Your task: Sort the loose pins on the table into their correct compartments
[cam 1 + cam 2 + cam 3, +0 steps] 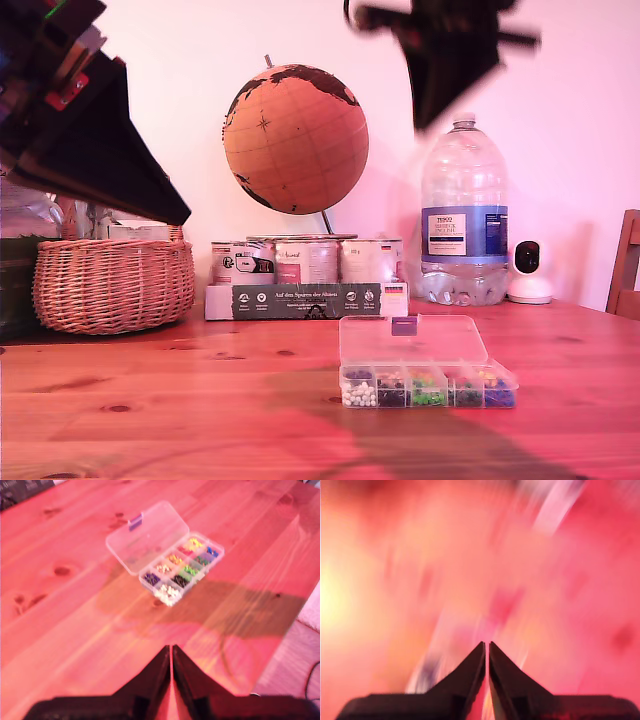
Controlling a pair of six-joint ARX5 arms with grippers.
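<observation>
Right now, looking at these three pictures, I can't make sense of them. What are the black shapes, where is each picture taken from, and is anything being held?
The machine is a pair of robot arms, each ending in a gripper: two black fingers that pinch. One picture comes from a camera standing at table height. The dark shapes at its top corners are arms raised in the air; I cannot say which is which. The other two come from cameras riding on the grippers. My first gripper looks down at a clear plastic box with its lid open, on the wooden table; its compartments hold heaps of coloured pins. My second gripper sees only blur. Both are shut, with nothing seen between the fingers. Behind stand a basket, a globe and a water bottle.
</observation>
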